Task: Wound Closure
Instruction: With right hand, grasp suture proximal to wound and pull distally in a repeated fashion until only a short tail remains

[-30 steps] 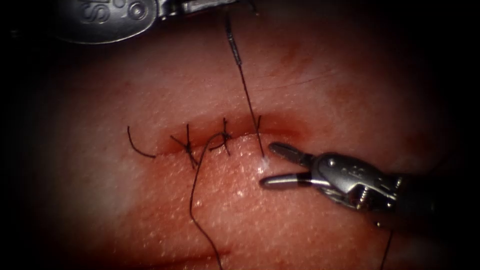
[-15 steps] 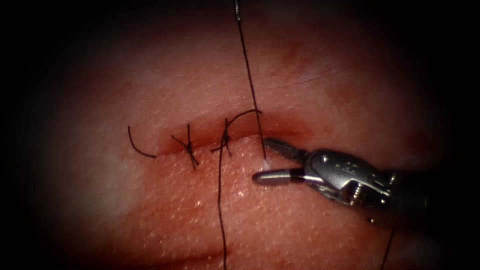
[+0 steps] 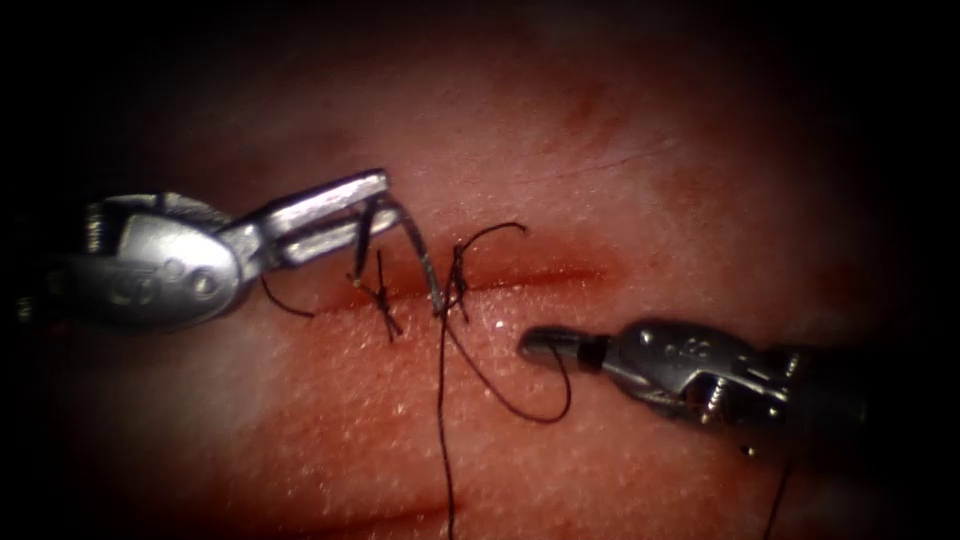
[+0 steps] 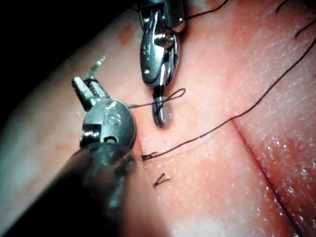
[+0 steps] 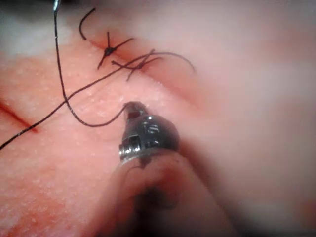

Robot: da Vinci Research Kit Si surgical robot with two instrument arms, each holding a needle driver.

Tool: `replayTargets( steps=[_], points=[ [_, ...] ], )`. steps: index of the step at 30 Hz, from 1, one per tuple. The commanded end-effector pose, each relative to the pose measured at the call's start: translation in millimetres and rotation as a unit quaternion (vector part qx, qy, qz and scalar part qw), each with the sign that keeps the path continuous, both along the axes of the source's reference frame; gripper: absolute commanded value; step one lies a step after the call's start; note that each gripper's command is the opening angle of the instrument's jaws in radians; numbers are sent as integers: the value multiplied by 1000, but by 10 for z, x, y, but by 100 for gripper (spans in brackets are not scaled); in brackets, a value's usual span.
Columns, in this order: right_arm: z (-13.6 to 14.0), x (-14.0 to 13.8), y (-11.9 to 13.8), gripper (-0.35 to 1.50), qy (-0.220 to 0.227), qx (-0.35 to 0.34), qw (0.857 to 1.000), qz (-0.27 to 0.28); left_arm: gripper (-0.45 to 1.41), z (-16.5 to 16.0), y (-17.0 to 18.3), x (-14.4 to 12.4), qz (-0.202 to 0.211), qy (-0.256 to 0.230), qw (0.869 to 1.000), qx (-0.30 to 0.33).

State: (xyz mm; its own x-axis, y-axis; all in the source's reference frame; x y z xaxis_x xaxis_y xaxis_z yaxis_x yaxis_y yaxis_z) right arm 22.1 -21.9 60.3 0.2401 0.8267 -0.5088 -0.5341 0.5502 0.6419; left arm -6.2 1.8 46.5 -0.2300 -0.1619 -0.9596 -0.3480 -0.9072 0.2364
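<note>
My left tool (image 3: 372, 208) reaches in from the left, its jaws shut on the curved needle (image 3: 420, 255) around its middle. The needle arcs down to the cut (image 3: 560, 272), its blunt end at the second knot (image 3: 455, 288); I cannot tell whether it pierces the tissue (image 3: 620, 460). Below the cut, my right tool (image 3: 540, 345) is shut on the dark thread (image 3: 520, 412), which sags in a slack loop from the needle's blunt end to its jaws. The right wrist view has the same grip (image 5: 132, 107). In the left wrist view the right tool (image 4: 160, 111) pinches a small thread loop beside the left tool (image 4: 91, 84).
A first tied stitch (image 3: 380, 295) sits left of the second one, with a short cut thread end (image 3: 275, 298) curling further left. A long thread tail (image 3: 442, 450) runs down off the picture. Red fluid (image 3: 340, 515) streaks the lower tissue.
The left tool left over the top edge and now comes in from the left with the needle. The right jaws closed on the thread. The taut upright thread now lies slack.
</note>
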Motion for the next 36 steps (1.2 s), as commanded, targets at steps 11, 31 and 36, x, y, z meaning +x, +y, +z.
replayTargets(
  steps=[11, 31, 36],
  points=[
    [-106, 30, -112, -35, 1, 14, 998, -57, -45, 52, -79, 9, 7, -15, 1000, 27],
    [-108, 0, 13, 148, -27, -330, 922, -201, -45, 46, 15, 126, -109, 120, 987, -23],
    [-76, -4, 33, 148, -44, -335, 916, -217, -45, 59, 18, 125, -111, 123, 986, -24]
  ],
)
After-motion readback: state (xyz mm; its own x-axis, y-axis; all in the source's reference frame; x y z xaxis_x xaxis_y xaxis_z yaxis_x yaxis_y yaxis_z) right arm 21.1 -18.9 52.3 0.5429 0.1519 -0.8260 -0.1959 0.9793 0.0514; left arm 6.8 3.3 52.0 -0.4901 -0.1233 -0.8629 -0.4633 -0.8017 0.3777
